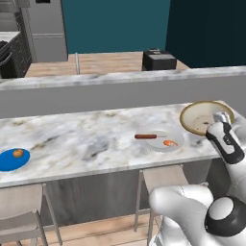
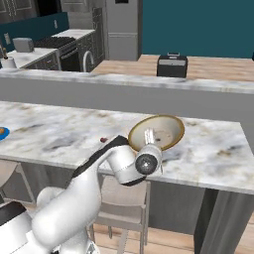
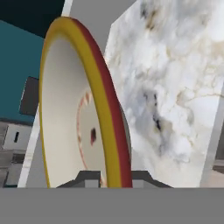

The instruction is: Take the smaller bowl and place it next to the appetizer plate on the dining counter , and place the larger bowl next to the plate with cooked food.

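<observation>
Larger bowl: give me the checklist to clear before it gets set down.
1. Grip on the larger bowl: ok, the gripper has a finger on each side of the rim.
2. Bowl level: not ok, it is tilted in both base views.
3. Plate with cooked food located: ok, it lies left of the bowl on the dining counter.
4. Bare counter beside that plate: ok.
5. Bowl off the counter: cannot tell.
6. Appetizer plate out of the way: ok, far left.
</observation>
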